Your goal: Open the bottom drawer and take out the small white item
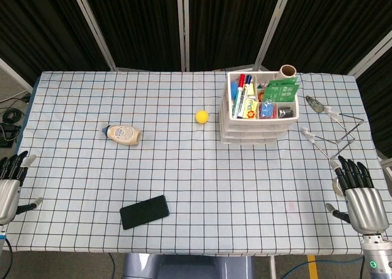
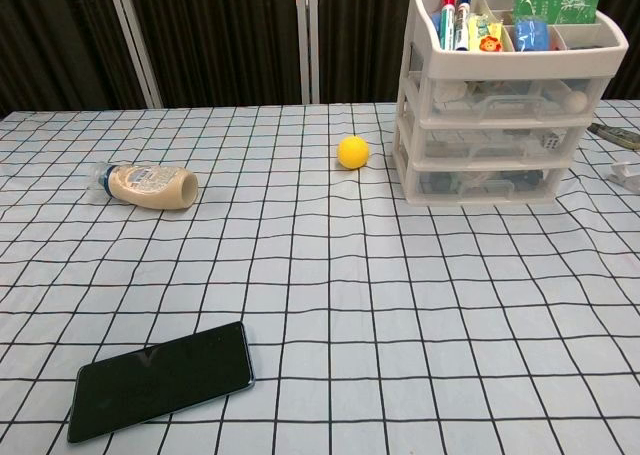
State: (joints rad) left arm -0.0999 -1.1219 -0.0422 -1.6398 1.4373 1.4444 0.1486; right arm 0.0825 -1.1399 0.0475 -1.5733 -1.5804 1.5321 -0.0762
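A small white three-drawer organizer (image 1: 260,116) (image 2: 500,105) stands at the back right of the table, its open top tray filled with markers and packets. Its bottom drawer (image 2: 487,182) is closed; blurred contents show through the clear front, and I cannot pick out a small white item. My right hand (image 1: 360,198) rests open at the table's front right edge, well short of the drawers. My left hand (image 1: 9,184) lies open at the front left edge. Neither hand appears in the chest view.
A yellow ball (image 1: 201,116) (image 2: 352,151) sits just left of the drawers. A mayonnaise bottle (image 1: 122,134) (image 2: 148,185) lies on its side at left. A black phone (image 1: 144,211) (image 2: 160,379) lies near the front. Metal tongs (image 1: 334,129) lie right of the drawers.
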